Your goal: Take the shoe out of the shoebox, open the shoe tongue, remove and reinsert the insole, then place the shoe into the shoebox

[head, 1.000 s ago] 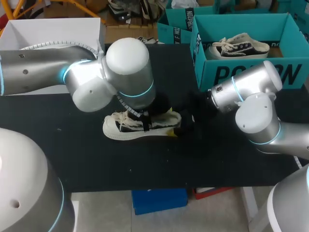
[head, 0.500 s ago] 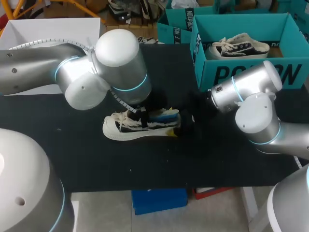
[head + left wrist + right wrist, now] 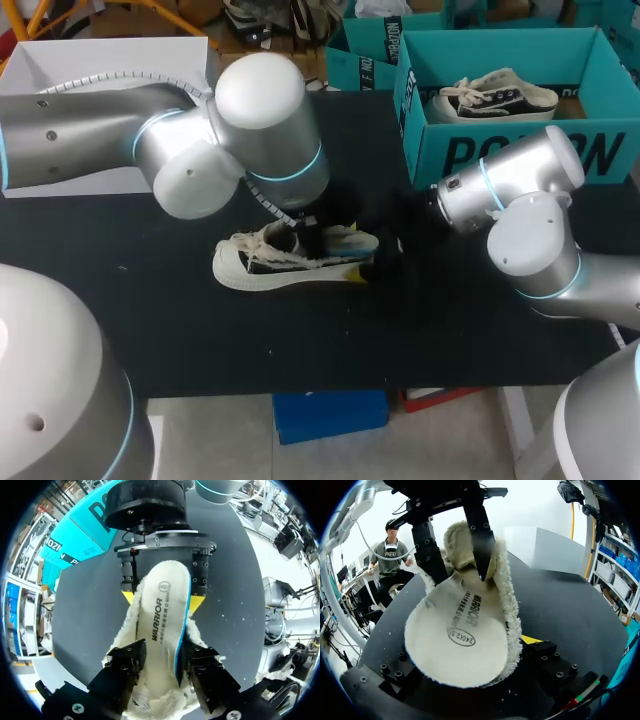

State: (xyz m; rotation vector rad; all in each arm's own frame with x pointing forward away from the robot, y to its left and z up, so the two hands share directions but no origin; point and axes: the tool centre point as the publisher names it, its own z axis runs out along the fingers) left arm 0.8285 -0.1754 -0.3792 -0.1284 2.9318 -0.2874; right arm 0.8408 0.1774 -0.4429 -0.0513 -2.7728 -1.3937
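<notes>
Left wrist view: left gripper [image 3: 161, 662] pinches the blue-edged white insole [image 3: 161, 605], tilted inside the cream fleece-lined shoe [image 3: 122, 639]; right gripper [image 3: 162, 600] clamps its heel. The shoe rests on the black table [image 3: 80, 620].

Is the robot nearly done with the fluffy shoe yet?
About halfway, I think. Done: the shoe is out and lies on the table. In hand: the right gripper clamps its heel while the left gripper pinches the insole, which sits tilted in the opening; I cannot tell whether it is coming out or going back. Left: seat the insole, then put the shoe into the shoebox.
</notes>
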